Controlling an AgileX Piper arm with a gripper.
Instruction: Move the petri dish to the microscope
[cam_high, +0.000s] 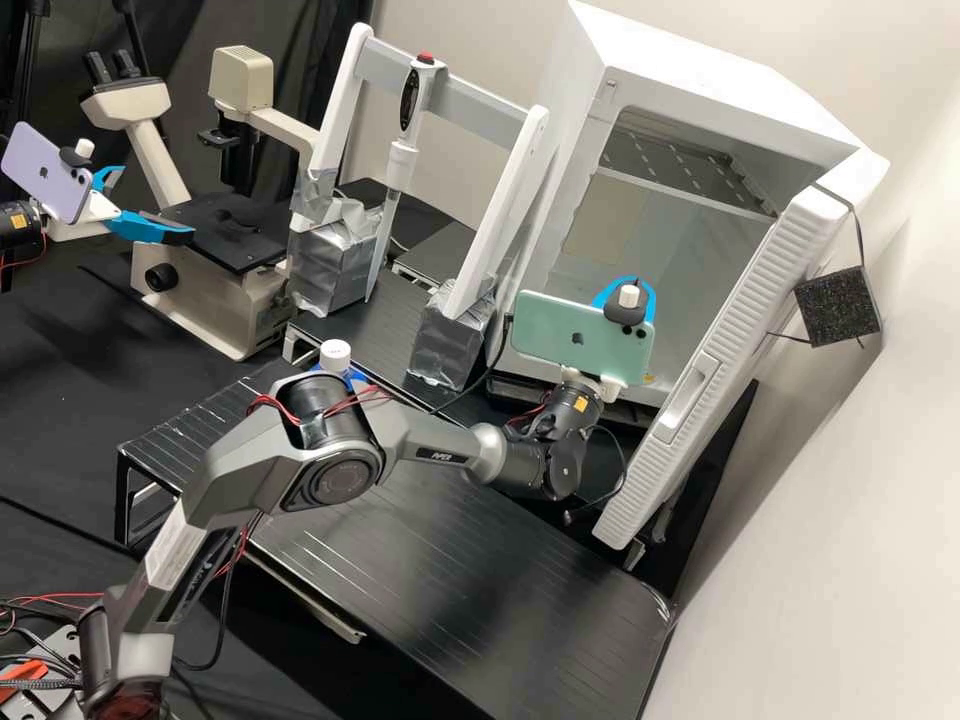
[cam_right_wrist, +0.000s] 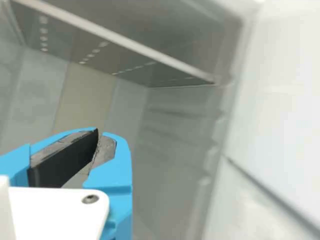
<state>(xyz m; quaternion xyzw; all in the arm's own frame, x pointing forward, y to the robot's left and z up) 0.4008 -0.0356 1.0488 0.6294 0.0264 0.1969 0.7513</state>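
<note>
My gripper (cam_high: 630, 290) is at the open front of the white incubator (cam_high: 588, 75), its blue fingers partly hidden behind the green phone on the wrist. In the wrist view the two tips of the gripper (cam_right_wrist: 99, 133) meet, with nothing visible held between them. Beyond them are the incubator's pale inner walls and a shelf (cam_right_wrist: 145, 49) with rows of holes. The microscope (cam_high: 205, 310), beige with a black stage, stands at the back left of the bench, well away from my gripper.
The incubator door (cam_high: 735, 350) stands open on the right. A pipette (cam_high: 400, 160) hangs on a white frame (cam_high: 510, 205) between microscope and incubator. Black raised platforms (cam_high: 450, 590) lie under my arm. Another arm's blue fingers (cam_high: 150, 228) are beside the microscope stage.
</note>
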